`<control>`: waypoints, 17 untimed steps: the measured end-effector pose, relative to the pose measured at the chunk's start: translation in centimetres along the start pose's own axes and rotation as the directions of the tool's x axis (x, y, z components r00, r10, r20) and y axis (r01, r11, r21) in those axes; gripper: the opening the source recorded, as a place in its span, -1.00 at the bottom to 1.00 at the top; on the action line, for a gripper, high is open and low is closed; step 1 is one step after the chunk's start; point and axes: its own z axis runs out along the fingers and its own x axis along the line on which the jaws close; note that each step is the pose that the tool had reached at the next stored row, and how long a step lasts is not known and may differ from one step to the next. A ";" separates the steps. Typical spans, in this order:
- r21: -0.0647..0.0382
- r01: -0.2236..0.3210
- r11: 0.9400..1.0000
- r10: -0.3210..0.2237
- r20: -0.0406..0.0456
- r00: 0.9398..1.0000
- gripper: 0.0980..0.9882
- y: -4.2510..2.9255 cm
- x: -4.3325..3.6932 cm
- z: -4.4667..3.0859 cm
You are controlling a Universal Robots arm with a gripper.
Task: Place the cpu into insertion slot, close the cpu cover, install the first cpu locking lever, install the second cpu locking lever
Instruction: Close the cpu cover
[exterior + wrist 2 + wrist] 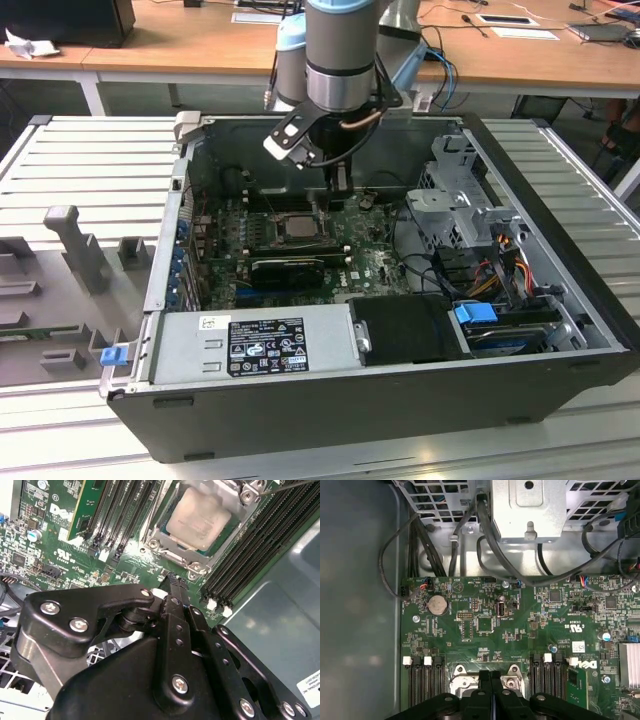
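In the exterior view the arm reaches down into the open computer case (400,395). The gripper (338,186) hangs just over the green board, a little to the exterior view's right of the cpu (297,224), which lies flat in the insertion slot (270,228) toward the far middle of the board. In the second wrist view the gripper (174,582) is clenched, its fingers pressed together with nothing between them. Its tip is near one corner of the socket but apart from it. The cpu (199,519) shows its pale face through the opening of the cpu cover (167,545), which looks laid flat around it. I judge the first two steps done and the lever work in hand. That work would call for the closed tip to meet a thin lever squarely and press it under its catch without sliding onto the chip. A thin rod (292,483) beside the socket may be a lever, but whether it is latched I cannot tell. In the first wrist view the gripper (491,680) hides most of the socket. Only metal corners (459,670) show beside the fingers, between the memory slots (425,680).
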 end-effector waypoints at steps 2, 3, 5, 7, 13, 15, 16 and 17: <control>-0.014 0.000 1.000 0.000 -0.001 1.000 -0.98 -0.54 -0.01 0.16; -0.017 0.000 1.000 0.000 -0.001 1.000 -0.98 -0.66 -0.01 0.24; -0.028 0.001 1.000 -0.001 -0.001 1.000 -0.98 -1.26 -0.04 0.57; -0.029 0.001 1.000 -0.001 0.000 1.000 -0.98 -1.64 -0.04 0.57; 0.018 -0.001 1.000 0.001 -0.002 1.000 -0.98 -2.15 -0.06 0.54; 0.020 0.006 1.000 -0.006 -0.003 1.000 -0.98 -2.35 -0.10 0.57; 0.021 0.013 1.000 -0.013 -0.004 1.000 -0.98 -2.40 -0.13 0.59; 0.021 0.024 0.999 -0.024 -0.005 1.000 -0.98 -2.47 -0.16 0.61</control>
